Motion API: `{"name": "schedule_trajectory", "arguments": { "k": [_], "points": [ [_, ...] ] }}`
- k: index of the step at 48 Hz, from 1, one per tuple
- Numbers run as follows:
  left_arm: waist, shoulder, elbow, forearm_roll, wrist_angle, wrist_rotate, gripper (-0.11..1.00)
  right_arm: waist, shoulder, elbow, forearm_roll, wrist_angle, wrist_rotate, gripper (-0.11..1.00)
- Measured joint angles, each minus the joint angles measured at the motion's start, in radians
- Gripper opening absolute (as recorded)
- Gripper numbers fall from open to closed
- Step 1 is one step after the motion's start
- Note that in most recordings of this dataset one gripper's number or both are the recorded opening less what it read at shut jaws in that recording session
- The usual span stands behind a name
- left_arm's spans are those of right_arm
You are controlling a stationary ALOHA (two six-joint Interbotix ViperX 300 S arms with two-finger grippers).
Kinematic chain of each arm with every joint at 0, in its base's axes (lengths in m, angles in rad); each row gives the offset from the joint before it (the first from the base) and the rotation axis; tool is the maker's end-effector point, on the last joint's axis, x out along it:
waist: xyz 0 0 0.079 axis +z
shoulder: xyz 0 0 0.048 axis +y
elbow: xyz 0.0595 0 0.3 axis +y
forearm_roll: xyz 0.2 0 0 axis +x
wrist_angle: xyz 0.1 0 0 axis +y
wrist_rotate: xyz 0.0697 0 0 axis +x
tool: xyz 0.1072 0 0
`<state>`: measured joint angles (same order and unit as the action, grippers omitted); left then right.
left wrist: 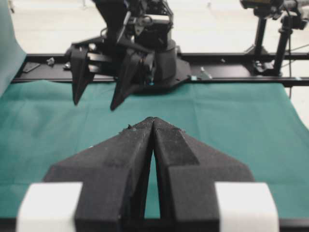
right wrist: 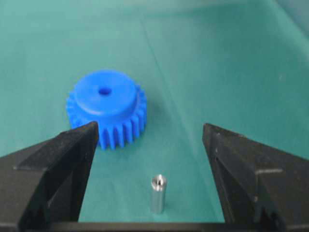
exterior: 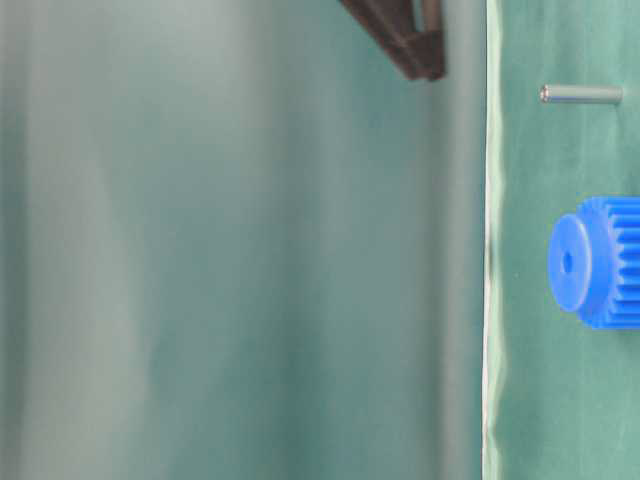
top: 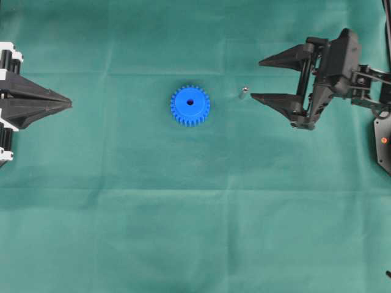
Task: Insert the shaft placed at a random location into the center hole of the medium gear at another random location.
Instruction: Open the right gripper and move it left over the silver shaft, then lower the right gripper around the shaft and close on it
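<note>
Green cloth covers the whole work surface. On it the small silvery metal shaft stands upright on its end, its long axis vertical, directly ahead of the right gripper and between its two black fingers, which are spread wide and hold nothing. Beyond the pin, a little to the jaws' left, lies the bright blue toothed plastic gear, its center hole facing up. The left gripper sits pressed together, far from both, so the right arm is judged nearer.
</note>
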<state>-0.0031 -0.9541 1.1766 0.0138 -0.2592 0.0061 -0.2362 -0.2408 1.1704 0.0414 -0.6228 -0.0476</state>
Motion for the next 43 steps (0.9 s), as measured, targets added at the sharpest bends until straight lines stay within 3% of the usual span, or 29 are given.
{"name": "schedule_trajectory", "arguments": {
  "k": [28,38,43],
  "points": [
    [0.003,0.000,-0.002,0.000,0.003,0.000,0.00,0.000,0.316,-0.037,0.083,-0.164,0.000,0.83],
    [0.005,0.000,0.000,0.002,0.008,0.000,0.00,-0.002,0.354,-0.054,0.084,-0.167,-0.002,0.75],
    [0.005,0.000,0.000,0.000,0.008,0.000,0.00,0.000,0.356,-0.055,0.084,-0.167,0.000,0.65]
  ]
}}
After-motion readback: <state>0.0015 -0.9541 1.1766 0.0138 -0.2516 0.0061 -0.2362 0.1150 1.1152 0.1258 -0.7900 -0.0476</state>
